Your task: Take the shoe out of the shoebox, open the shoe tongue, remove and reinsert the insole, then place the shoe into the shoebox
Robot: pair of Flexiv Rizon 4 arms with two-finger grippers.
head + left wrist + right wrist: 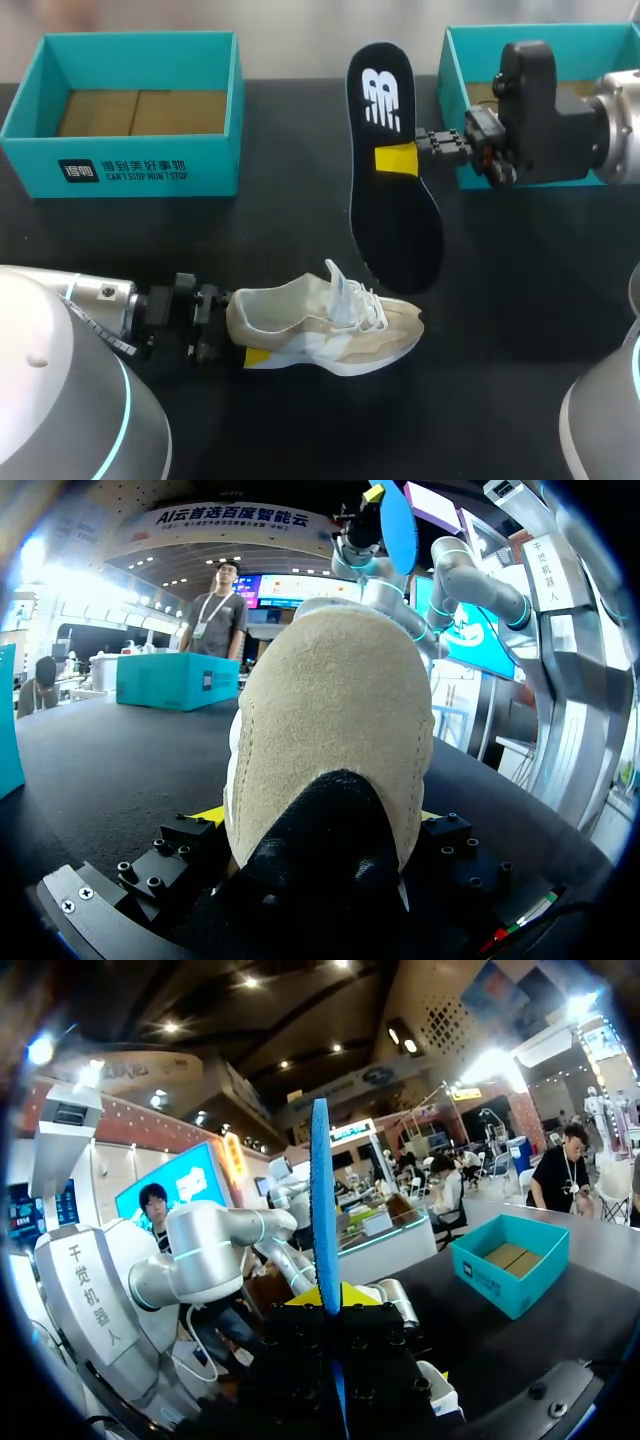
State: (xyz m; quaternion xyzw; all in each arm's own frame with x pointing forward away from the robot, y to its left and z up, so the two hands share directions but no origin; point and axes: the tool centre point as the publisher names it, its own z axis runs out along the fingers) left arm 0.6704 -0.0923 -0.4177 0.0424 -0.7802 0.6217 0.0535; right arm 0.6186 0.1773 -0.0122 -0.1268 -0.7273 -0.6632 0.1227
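A beige sneaker (330, 322) lies on its sole on the black table, toe to the right and tongue pulled up. My left gripper (245, 338) is at its heel, jaws wide, one finger on each side. In the left wrist view the suede heel (335, 730) fills the gap between the fingers. My right gripper (402, 158) is shut on the edge of the black insole (392, 190) and holds it in the air above and behind the shoe. In the right wrist view the insole (322, 1190) shows edge-on, as a blue strip rising from the gripper (333, 1305).
An open teal shoebox (120, 165) with a cardboard floor stands at the back left. A second teal box (462, 60) stands at the back right, partly hidden by my right arm. Bare black tabletop (500, 300) lies right of the shoe.
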